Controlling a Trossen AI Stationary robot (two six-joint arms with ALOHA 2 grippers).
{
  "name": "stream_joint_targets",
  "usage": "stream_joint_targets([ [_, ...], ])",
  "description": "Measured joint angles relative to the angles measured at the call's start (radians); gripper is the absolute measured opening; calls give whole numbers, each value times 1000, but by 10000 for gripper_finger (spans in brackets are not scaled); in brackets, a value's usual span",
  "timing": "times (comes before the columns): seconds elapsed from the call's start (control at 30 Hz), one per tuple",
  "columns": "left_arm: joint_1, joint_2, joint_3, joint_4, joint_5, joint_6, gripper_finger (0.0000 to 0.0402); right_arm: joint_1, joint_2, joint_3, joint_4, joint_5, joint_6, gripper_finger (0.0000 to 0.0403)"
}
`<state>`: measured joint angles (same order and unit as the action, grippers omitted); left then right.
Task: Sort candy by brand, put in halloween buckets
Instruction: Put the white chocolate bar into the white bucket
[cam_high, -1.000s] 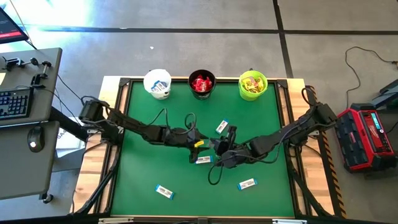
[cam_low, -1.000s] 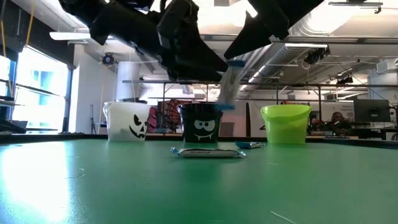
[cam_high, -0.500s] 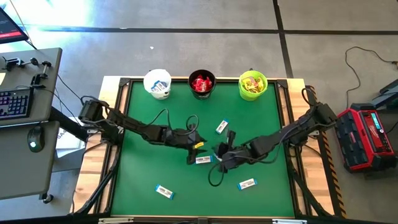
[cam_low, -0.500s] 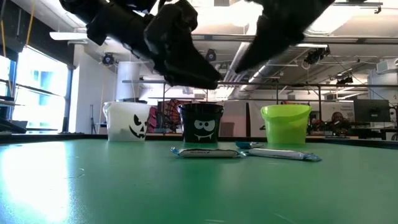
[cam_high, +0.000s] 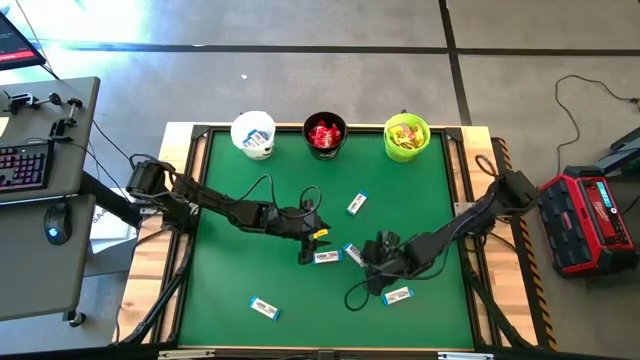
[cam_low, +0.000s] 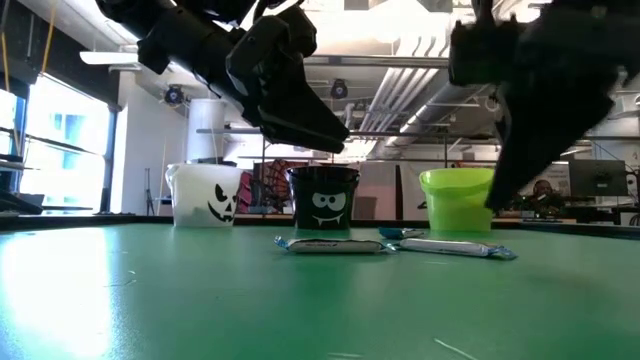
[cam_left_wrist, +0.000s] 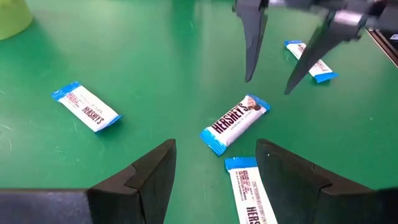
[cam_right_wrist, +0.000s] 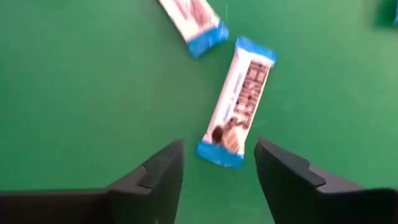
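We see the white bucket (cam_high: 253, 133), black bucket (cam_high: 324, 135) and lime green bucket (cam_high: 406, 136) at the table's far edge, well apart from five white-and-blue Hershey's bars (cam_left_wrist: 234, 122) loose on the green mat. Left gripper (cam_high: 309, 245) and right gripper (cam_high: 371, 254), both spread and empty, hover near two mid-table bars lying just beside each other. A descent there could, we judge, pinch both or nudge one away, though the bars' gap is hard to read.

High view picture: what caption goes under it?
Two robot arms hover over white-and-blue candy bars on a green table, three filled buckets behind.

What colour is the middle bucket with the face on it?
Black bucket with a white grinning face, clearest in the low view.
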<state>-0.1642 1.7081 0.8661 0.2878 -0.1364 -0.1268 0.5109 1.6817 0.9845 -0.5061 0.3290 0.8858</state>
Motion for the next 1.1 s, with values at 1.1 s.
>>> stream_joint_targets([
  [1.1,0,0,0,1,3,32,211,-33,143,15,122,115,-54,63],
])
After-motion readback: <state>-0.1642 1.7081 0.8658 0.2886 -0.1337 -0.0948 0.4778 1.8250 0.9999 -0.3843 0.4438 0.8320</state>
